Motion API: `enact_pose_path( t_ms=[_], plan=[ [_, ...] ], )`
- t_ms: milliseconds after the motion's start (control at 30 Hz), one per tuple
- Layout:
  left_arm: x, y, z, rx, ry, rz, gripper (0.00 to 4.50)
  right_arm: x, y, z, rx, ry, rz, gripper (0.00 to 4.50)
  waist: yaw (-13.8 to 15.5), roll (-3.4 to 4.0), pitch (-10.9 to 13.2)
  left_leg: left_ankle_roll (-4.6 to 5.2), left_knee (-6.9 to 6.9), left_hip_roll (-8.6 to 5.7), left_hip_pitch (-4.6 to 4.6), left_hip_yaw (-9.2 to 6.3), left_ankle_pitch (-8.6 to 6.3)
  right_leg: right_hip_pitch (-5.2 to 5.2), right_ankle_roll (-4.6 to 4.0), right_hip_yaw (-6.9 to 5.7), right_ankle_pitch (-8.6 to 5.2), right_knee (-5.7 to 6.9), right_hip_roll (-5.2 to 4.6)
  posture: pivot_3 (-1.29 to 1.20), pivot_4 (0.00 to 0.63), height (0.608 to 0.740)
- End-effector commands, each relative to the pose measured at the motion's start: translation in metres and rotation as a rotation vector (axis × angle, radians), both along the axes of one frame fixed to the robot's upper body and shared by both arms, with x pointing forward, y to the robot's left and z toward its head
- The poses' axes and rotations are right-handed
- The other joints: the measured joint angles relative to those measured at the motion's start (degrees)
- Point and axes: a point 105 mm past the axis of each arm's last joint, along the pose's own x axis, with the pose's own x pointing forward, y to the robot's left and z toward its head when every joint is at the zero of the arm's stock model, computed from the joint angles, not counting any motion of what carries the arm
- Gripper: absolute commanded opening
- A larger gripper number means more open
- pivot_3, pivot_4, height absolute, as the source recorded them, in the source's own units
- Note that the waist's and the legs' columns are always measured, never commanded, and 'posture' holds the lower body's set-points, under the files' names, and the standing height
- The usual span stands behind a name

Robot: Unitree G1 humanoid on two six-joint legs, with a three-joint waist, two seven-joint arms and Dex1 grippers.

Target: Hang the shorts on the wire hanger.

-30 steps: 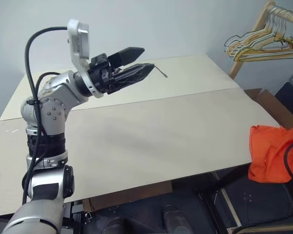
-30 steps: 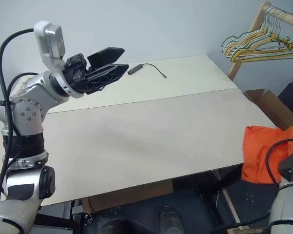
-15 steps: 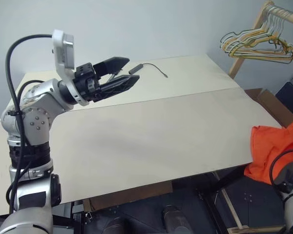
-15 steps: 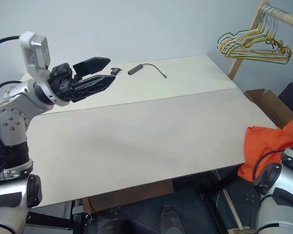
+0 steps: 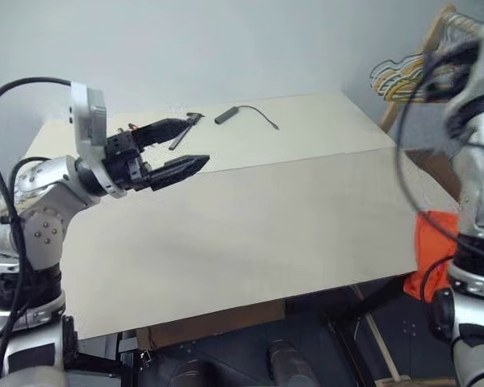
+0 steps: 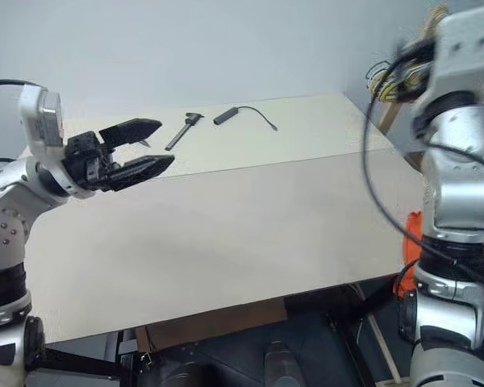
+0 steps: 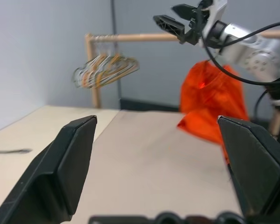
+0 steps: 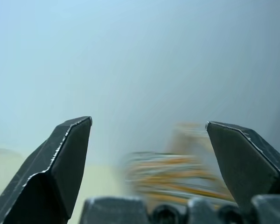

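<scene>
The orange shorts (image 5: 425, 242) hang low beyond the table's right edge, partly behind my right arm (image 5: 477, 161); the left wrist view shows the shorts (image 7: 209, 100) draped below that arm. My right gripper (image 7: 164, 12) is raised high on the right, open and empty, pointing towards a blurred bunch of hangers (image 8: 177, 172). My left gripper (image 5: 192, 143) hovers over the table's far left part, open with nothing between its fingers. A single wire hanger is out of view.
A pale table (image 5: 266, 218) fills the middle. On its far side lie a small dark hand tool (image 6: 181, 131) and a black dongle with a cable (image 6: 227, 115). A wooden rack (image 7: 130, 37) at the far right carries the bunch of yellow and grey hangers (image 5: 395, 81).
My right arm has swung up from the lower right edge and now stands raised in front of the hanger rack. My left gripper has sunk and drifted left, uncovering the hand tool.
</scene>
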Motion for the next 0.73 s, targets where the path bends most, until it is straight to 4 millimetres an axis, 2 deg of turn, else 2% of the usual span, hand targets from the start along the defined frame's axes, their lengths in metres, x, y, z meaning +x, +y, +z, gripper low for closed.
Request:
enact_pose_path(
  t_ms=[33,167,300,400,533,733],
  plan=[
    [-0.011,0.004,-0.004,0.102,-0.056,0.029,4.5,-0.011,0.045,-0.021,-0.1,0.145,0.403,4.49,0.9,-0.01,0.0,0.0,0.0,-0.01,0.0,0.03,0.0,-0.01,0.0,0.02,0.0,0.02,-0.01,-0.03,0.053,0.74],
    [-0.023,0.01,-0.023,0.203,0.001,0.052,4.5,-0.026,0.075,-0.045,-0.214,0.288,0.739,4.49,3.4,-0.05,0.0,-0.01,0.0,0.05,0.01,0.05,0.0,-0.08,-0.05,-0.04,0.04,0.09,0.01,0.02,0.06,0.74],
    [-0.036,0.015,-0.039,0.266,0.049,0.071,4.5,-0.03,0.089,-0.06,-0.29,0.38,0.9,4.49,5.8,-0.09,0.1,-0.1,0.0,0.15,0.11,0.2,0.06,-0.09,-0.2,-0.07,0.12,0.14,0.1,0.05,0.067,0.74],
    [-0.042,0.017,-0.048,0.301,0.062,0.088,4.5,-0.029,0.093,-0.066,-0.326,0.391,0.923,4.49,7.7,-0.14,0.1,-0.17,0.0,0.24,0.14,0.46,0.1,-0.11,-0.32,-0.13,0.16,0.15,0.19,0.07,0.068,0.74],
    [-0.044,0.019,-0.048,0.295,0.072,0.103,4.5,-0.027,0.095,-0.071,-0.339,0.39,0.922,4.49,10.1,-0.2,0.1,-0.34,0.0,0.3,0.13,0.51,0.21,-0.12,-0.45,-0.26,0.21,0.18,0.24,0.09,0.069,0.74],
    [-0.044,0.019,-0.045,0.274,0.095,0.103,4.5,-0.038,0.092,-0.081,-0.336,0.387,0.917,4.49,11.3,-0.26,0.1,-0.45,0.0,0.37,0.11,0.48,0.27,-0.1,-0.52,-0.35,0.21,0.17,0.32,0.1,0.077,0.74]
  ],
)
